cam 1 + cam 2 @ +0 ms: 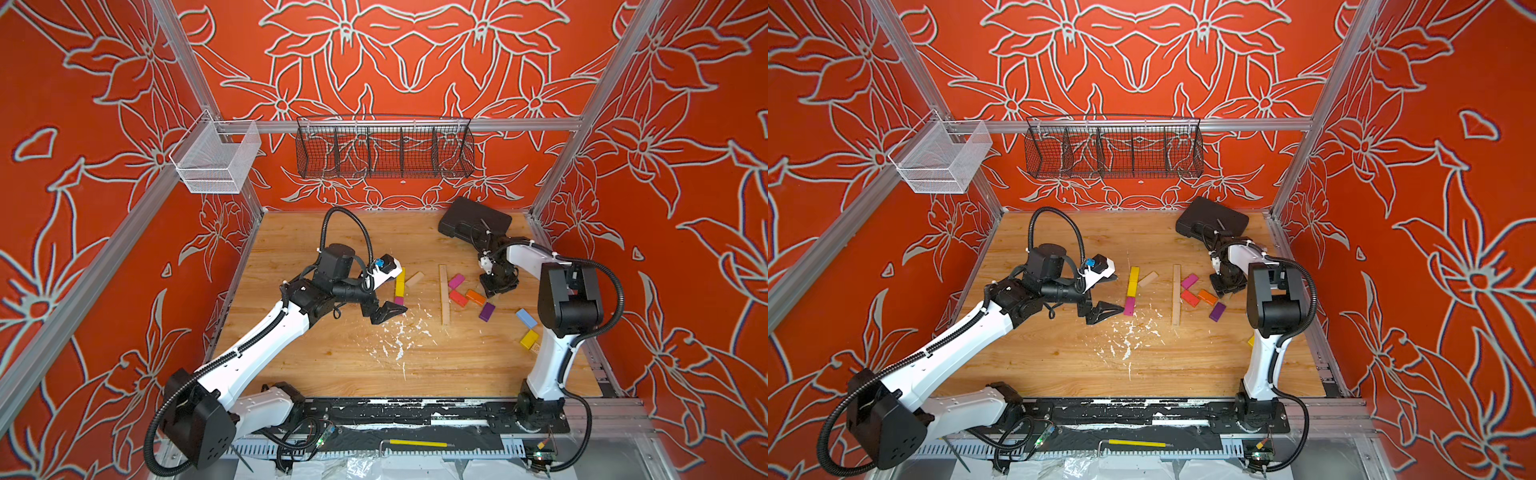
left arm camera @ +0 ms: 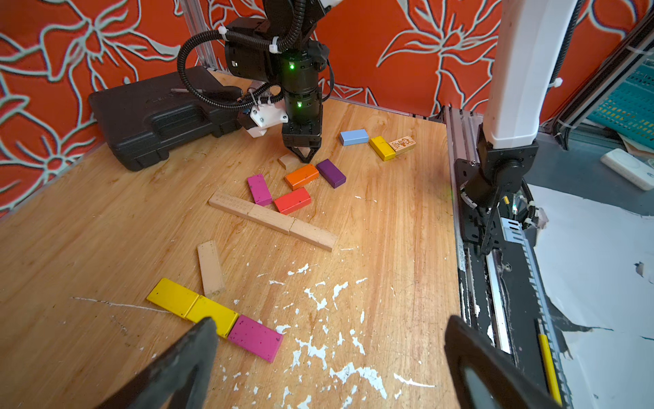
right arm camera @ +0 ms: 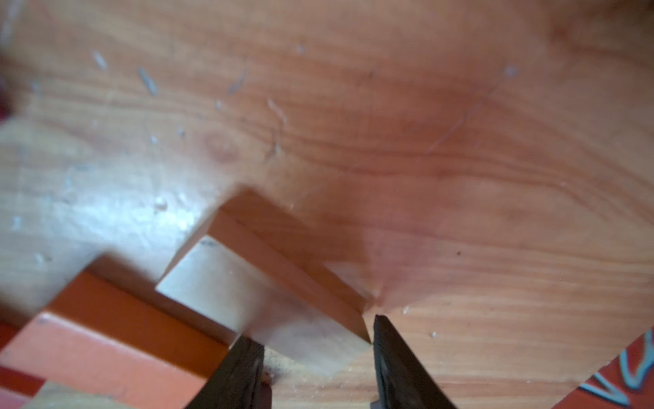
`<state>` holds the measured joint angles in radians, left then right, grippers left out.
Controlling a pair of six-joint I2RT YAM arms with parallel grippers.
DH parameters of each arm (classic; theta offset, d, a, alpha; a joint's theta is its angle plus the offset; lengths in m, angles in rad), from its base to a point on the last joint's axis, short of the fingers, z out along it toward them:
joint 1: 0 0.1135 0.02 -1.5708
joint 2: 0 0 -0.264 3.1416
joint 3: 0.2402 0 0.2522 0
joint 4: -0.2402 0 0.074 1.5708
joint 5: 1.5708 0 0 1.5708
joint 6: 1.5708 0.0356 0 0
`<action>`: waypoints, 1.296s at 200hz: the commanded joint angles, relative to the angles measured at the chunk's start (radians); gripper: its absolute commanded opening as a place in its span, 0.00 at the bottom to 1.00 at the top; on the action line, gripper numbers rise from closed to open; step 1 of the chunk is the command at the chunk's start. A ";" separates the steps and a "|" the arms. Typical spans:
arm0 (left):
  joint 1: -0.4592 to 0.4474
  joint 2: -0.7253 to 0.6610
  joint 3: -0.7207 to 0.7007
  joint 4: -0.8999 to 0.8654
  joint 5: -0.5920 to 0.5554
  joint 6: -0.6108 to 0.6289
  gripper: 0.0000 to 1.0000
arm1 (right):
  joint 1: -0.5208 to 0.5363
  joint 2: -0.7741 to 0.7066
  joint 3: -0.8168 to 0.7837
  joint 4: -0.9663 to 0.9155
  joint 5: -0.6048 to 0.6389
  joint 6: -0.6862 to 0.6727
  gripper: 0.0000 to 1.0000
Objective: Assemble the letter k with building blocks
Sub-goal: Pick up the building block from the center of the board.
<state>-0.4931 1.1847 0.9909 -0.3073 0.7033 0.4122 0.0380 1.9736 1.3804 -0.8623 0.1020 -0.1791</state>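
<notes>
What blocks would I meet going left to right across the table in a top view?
yellow blocks → tilted plain wood block → long row of plain wood blocks → orange block → light blue block

no legible text anywhere, printed wooden block (image 2: 402, 144) print too small to read, black case (image 2: 159, 117) embossed lettering unreadable
</notes>
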 commanded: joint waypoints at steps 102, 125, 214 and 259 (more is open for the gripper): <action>-0.005 0.004 0.030 -0.055 0.043 0.068 0.97 | -0.004 0.051 0.052 -0.023 -0.069 0.006 0.36; -0.002 0.012 0.044 -0.082 0.056 0.084 0.97 | -0.004 0.047 0.049 -0.022 -0.060 0.006 0.31; 0.044 0.004 0.035 -0.059 0.046 0.066 0.98 | 0.004 -0.135 0.028 -0.020 -0.074 0.038 0.19; 0.073 -0.004 0.058 -0.146 0.048 0.148 0.98 | 0.064 -0.324 -0.026 -0.021 -0.085 0.066 0.20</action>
<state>-0.4366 1.1946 1.0191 -0.3851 0.7383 0.4873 0.0612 1.7409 1.3834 -0.8627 0.0410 -0.1387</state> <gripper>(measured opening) 0.975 0.266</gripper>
